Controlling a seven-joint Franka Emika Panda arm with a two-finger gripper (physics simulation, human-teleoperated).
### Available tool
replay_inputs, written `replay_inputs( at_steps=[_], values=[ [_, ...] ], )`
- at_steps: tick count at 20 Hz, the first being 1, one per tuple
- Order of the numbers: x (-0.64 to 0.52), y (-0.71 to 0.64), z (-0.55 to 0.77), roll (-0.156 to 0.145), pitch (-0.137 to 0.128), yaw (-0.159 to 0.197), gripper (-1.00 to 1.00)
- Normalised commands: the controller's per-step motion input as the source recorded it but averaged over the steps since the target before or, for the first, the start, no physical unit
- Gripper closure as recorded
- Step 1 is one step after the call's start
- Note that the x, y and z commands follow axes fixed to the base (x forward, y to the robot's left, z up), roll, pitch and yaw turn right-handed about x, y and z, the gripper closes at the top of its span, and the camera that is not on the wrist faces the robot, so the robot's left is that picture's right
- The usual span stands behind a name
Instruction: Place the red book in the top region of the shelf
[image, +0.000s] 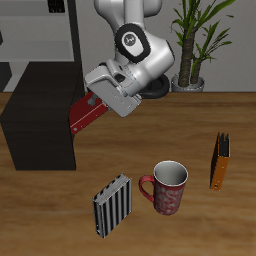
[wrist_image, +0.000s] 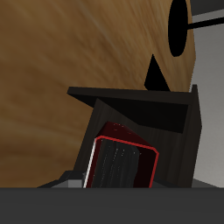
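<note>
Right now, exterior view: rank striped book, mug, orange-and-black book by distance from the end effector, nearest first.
From the end effector, shut on the red book:
1. Striped book, near the table's front edge.
2. Mug, beside it.
3. Orange-and-black book, beyond the mug.

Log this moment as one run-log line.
gripper: shut on red book | book: airborne, tilted, beside shelf | shelf top: bare | placement: pending

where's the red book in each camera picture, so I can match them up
Exterior view: the red book hangs tilted in the gripper, just beside the upper corner of the shelf.
Wrist view: the red book is at the lower centre, dark page edges showing.
Shared landmark: the shelf, dark in both.
</note>
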Motion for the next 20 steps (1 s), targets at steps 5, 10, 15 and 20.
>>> replay_inputs(
  at_steps=[5, 10, 15, 20],
  values=[
    [0.04, -0.19, 0.13, -0.042, -0.032, -0.003, 1.00],
    [0.09, -0.11, 0.09, -0.018, -0.023, -0.002, 1.00],
    [0.12, -0.04, -0.02, 0.018, 0.003, -0.001, 1.00],
    [0.10, 0.06, -0.20, 0.017, 0.020, 0.020, 1.00]
  ],
)
